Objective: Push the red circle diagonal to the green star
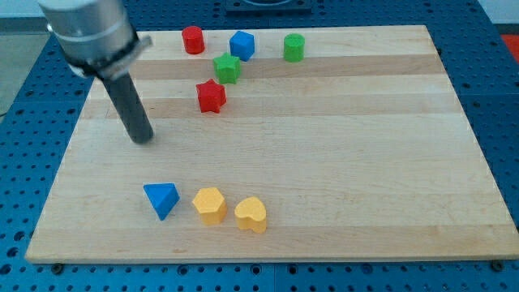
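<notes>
My tip (143, 138) rested on the tabletop (340, 162), well left of the red star (211, 96); the red circle (192, 40) sat up-left of the green star (227, 68); no claw was in view.

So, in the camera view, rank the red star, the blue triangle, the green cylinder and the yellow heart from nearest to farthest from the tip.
From my tip:
1. Blue triangle, below it toward the view's bottom.
2. Red star, up and to the view's right; close to the triangle's distance.
3. Yellow heart, lower right.
4. Green cylinder, top right.

Red circle (192, 39), red star (211, 96). Green star (227, 67), green round block (293, 47). Blue blocks (242, 45) (161, 199). Two yellow blocks (210, 204) (251, 214). Pale striped wooden board (340, 154). Dark grey rod, tip (143, 139).
</notes>
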### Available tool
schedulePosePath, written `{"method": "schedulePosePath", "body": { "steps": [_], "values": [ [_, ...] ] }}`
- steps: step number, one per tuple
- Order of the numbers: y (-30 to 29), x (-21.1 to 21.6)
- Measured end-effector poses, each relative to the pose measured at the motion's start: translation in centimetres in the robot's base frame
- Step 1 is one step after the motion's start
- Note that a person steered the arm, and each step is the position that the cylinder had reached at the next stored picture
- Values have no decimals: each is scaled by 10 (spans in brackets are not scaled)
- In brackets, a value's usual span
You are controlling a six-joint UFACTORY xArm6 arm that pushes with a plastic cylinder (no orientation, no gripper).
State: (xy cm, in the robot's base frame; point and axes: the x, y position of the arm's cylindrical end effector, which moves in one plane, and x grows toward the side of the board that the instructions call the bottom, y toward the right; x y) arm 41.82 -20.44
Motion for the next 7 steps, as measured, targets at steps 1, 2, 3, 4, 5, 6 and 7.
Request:
{"method": "schedulePosePath", "body": {
  "steps": [1,2,3,4,5,6,7],
  "values": [
    [-3,-77],
    [13,-146],
    [14,-182],
    [18,-208],
    [73,-205],
    [123,-170],
    [144,-159]
  ]
}}
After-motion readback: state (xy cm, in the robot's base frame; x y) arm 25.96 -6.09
